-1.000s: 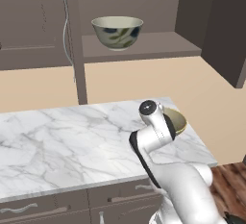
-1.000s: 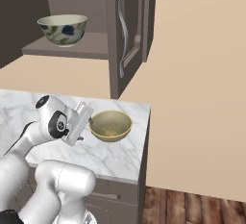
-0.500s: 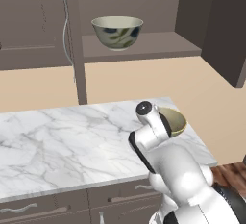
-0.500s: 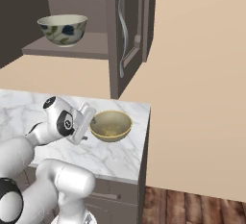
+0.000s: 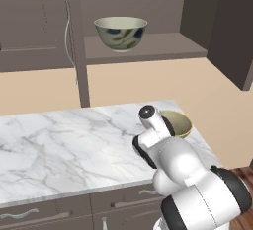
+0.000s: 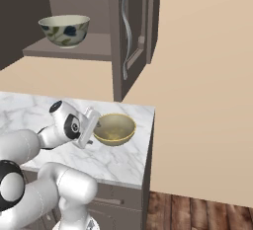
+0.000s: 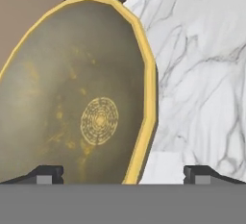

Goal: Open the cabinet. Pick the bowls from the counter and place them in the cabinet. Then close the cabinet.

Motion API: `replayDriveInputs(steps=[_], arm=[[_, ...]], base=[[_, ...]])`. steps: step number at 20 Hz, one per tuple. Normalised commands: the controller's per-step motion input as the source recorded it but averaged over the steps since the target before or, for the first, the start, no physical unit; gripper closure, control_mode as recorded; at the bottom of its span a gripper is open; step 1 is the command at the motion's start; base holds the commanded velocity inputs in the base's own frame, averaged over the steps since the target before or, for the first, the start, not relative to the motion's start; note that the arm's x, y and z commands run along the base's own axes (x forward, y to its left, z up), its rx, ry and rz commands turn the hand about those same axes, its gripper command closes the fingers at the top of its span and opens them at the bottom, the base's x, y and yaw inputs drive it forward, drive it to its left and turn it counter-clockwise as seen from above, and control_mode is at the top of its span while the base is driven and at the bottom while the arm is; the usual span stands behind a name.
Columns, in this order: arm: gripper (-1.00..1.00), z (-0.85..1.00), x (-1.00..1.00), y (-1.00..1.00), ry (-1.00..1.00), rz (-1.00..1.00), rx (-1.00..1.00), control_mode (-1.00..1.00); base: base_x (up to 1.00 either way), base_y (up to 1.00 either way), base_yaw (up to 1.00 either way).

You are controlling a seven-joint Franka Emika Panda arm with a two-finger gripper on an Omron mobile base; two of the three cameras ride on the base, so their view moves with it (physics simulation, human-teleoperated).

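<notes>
Cabinet: the dark brown wall cabinet with panelled doors point(image 5: 143, 46) stands open above the counter; its right door point(image 6: 129, 31) is swung out, with a long silver bar handle point(image 6: 125, 36) on its face; the left door's handle point(image 5: 66, 24) shows at the far left of the opening
Grey-cream bowl: the pale grey-cream round bowl with dark leaf marks point(image 5: 120, 33) sits upright on the cabinet's shelf, towards the left of the opening point(image 6: 64, 30)
Yellow bowl: the mustard-yellow round bowl with a speckled inside point(image 6: 115, 129) rests upright on the counter near its right end, close to the far edge; from the left base view it is partly hidden behind the arm point(image 5: 180, 123); the hand view shows a ringed round mark at the middle of its inside point(image 7: 99, 120)
Counter: the broad white marble slab with grey veins point(image 5: 64, 145) runs left to right below the cabinet and ends just right of the yellow bowl point(image 6: 143, 140)
Gripper: the white arm's two-finger gripper point(image 7: 124, 172) is at the yellow bowl's left side, pointing into it; its dark fingertips point(image 7: 48, 172) are spread wide, one over the bowl's inside and the other over the marble, with the bowl's rim between them; nothing is pinched
Drawers: low brown drawers with horizontal handles point(image 5: 20, 214) sit under the counter
</notes>
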Motion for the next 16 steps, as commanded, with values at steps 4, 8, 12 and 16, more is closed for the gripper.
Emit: replayDriveInputs(steps=[4,8,12,16], arm=[[1.0,-0.09,0.13,-0.07,0.0,0.0,0.0,-1.0],[1.0,-0.15,0.0,-0.07,0.0,0.0,0.01,-1.0],[1.0,-0.13,0.0,-0.08,0.01,0.0,0.03,-1.0],[1.0,-0.21,0.0,-0.12,0.16,0.01,0.01,-1.0]], base=[[0.0,0.0,0.0],[0.0,0.0,0.0],[0.0,0.0,0.0],[0.0,0.0,0.0]])
